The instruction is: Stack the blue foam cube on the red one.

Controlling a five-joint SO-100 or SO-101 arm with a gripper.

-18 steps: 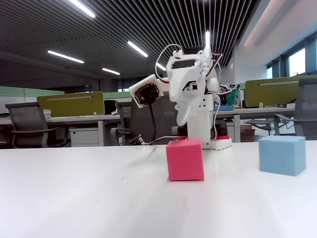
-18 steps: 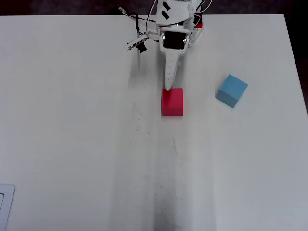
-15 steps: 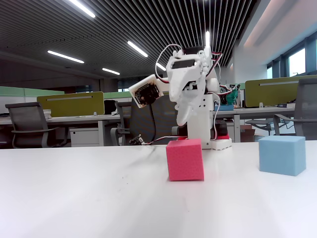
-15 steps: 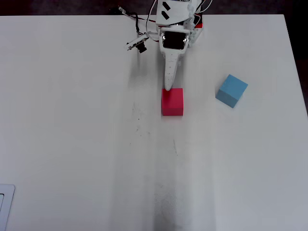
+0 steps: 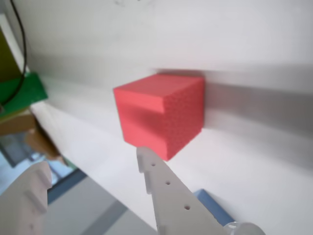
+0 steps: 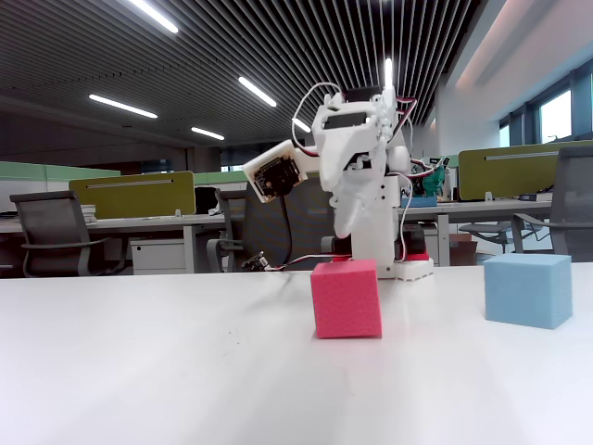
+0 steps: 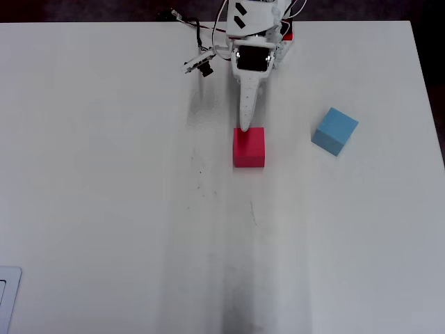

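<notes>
The red cube point(image 7: 249, 147) sits on the white table just in front of the arm, and it fills the middle of the wrist view point(image 5: 161, 112). The blue foam cube point(image 7: 335, 131) rests apart from it, to its right in the overhead view and in the fixed view point(image 6: 527, 290). My gripper point(image 7: 243, 127) points down over the red cube's near edge, hanging at about the height of its top. In the wrist view the gripper point(image 5: 92, 161) shows a gap between its two fingers, with nothing held.
The arm's base point(image 7: 254, 31) stands at the table's top edge in the overhead view, with a loose cable and small board point(image 7: 198, 66) beside it. A white object point(image 7: 5, 299) lies at the bottom left corner. Office desks and chairs fill the background of the fixed view.
The gripper has shifted slightly to the right in the fixed view. Neither cube has moved.
</notes>
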